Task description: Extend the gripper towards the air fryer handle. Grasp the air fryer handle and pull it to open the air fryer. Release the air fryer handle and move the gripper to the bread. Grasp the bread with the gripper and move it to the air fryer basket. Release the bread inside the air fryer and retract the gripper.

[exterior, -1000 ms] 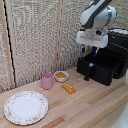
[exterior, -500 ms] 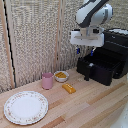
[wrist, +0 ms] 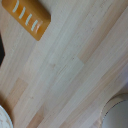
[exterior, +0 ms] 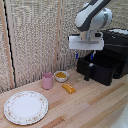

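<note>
My gripper [exterior: 85, 54]: empty, fingers parted. Bread [exterior: 69, 88] lies off to one side; move over it, then descend centred, straddling its narrow sides.

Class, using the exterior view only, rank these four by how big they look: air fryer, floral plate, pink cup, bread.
1. air fryer
2. floral plate, though it sits nearer the camera, which may flatter it
3. pink cup
4. bread, close to the cup, so this last pair is unsure
</note>
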Tool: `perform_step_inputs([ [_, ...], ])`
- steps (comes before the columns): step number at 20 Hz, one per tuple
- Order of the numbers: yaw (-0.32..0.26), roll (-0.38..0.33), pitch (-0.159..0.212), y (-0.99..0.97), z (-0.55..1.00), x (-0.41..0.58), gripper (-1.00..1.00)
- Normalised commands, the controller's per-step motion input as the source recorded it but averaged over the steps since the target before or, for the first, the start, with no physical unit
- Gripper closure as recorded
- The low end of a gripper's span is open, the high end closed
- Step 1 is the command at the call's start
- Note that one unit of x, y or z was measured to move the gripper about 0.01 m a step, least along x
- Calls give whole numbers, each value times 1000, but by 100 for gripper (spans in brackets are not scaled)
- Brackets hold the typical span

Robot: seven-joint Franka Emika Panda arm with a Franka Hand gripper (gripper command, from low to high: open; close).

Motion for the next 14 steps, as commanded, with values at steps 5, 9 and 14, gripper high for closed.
perform_step_inputs([
  [5, 161, 126, -121, 451, -470, -153, -100],
  [9, 146, 47, -119, 578, -412, -24, -100],
  [14, 169, -34, -44, 450, -258, 124, -100],
])
